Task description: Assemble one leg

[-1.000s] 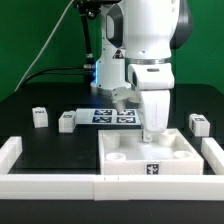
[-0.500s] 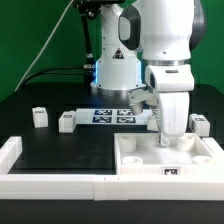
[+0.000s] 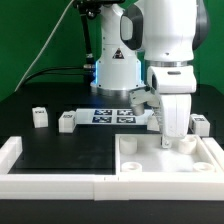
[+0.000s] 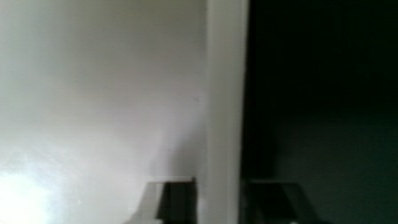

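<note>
Several legs sit loose — tagged face up, long axis unclear.

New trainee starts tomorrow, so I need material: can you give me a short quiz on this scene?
1. True or false: the gripper is down at the large white square part.
2. The leg farthest to the exterior view's left is: A in the jaws, B lying on the black table, C on the large white square part.
3. In the wrist view, what runs between the jaws?
Key: 1 true; 2 B; 3 a white edge of the large white square part.
</note>
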